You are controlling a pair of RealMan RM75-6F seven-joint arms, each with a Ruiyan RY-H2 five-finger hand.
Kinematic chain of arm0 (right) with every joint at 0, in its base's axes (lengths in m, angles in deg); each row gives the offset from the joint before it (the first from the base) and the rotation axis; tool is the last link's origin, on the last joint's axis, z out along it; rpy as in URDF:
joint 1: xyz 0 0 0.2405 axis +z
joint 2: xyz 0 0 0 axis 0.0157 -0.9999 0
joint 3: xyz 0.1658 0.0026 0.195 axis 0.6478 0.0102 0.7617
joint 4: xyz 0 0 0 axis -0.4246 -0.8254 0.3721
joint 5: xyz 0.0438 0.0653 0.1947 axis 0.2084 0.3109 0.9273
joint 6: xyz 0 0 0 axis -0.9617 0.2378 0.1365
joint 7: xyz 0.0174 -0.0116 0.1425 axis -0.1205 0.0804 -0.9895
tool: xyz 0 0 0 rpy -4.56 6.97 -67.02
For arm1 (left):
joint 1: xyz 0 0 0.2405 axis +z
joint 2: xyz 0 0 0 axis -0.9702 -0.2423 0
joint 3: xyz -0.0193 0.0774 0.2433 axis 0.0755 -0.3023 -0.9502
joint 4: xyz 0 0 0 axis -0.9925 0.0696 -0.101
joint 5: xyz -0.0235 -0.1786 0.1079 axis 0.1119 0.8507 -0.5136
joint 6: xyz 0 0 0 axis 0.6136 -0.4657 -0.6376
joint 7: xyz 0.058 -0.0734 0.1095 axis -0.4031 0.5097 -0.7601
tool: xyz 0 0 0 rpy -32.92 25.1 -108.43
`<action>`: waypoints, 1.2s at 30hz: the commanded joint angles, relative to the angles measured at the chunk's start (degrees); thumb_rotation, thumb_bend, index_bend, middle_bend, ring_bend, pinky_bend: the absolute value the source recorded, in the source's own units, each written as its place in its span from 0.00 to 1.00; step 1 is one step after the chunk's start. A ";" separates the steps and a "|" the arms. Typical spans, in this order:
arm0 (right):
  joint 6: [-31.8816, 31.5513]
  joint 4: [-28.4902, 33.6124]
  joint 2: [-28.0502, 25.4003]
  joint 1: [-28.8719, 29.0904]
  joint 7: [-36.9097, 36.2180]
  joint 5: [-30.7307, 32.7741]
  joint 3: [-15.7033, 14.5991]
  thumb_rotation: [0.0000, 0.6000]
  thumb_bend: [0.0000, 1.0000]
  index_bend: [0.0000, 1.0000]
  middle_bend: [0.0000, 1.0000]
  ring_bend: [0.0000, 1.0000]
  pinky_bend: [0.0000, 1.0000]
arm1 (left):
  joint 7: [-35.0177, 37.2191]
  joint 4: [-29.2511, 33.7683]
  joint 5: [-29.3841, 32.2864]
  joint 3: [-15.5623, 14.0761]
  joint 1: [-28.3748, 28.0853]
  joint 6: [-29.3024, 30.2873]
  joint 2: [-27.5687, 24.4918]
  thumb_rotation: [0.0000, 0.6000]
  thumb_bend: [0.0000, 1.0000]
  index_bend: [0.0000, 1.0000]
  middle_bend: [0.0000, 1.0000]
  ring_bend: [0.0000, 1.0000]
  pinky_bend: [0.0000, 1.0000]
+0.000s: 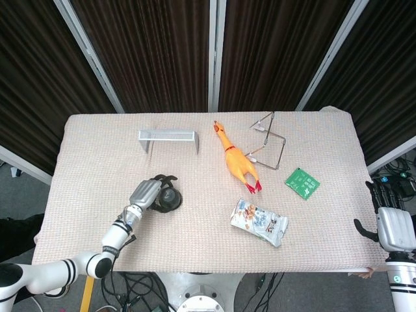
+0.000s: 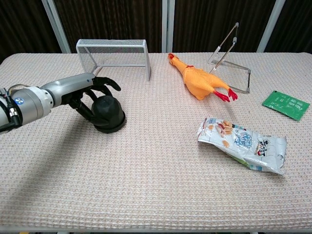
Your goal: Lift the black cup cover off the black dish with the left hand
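- Tabletop (image 1: 84,169): covered in a beige waffle-weave cloth; dark pleated curtains with pale metal uprights fill the top of the frame behind it.
- Black cup cover (image 2: 107,110) sits on the black dish (image 2: 111,126), left of centre.
- Left robot hand (image 2: 87,95): fingers curled around the cover's dome, holding it.
- Right robot hand (image 1: 393,224): lower right of the head view, off the tabletop edge; its fingers are spread.
- Wire rack (image 2: 114,56) upper left; rubber chicken (image 2: 200,80) upper centre; snack bag (image 2: 241,144) lower right.
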 commanded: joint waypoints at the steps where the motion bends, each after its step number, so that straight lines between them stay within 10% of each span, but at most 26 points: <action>1: 0.03 -0.03 0.00 0.00 -0.03 0.06 0.02 1.00 0.19 0.00 0.01 0.00 0.00 | -0.25 0.23 0.10 0.08 -0.02 0.25 -0.08 1.00 0.18 0.20 0.34 0.17 0.28; 36: 0.14 -0.29 0.43 -0.04 0.85 0.14 -0.22 1.00 0.19 0.00 0.02 0.00 0.00 | -2.59 -3.50 0.15 1.18 2.20 6.29 -6.17 1.00 0.21 0.21 0.33 0.19 0.29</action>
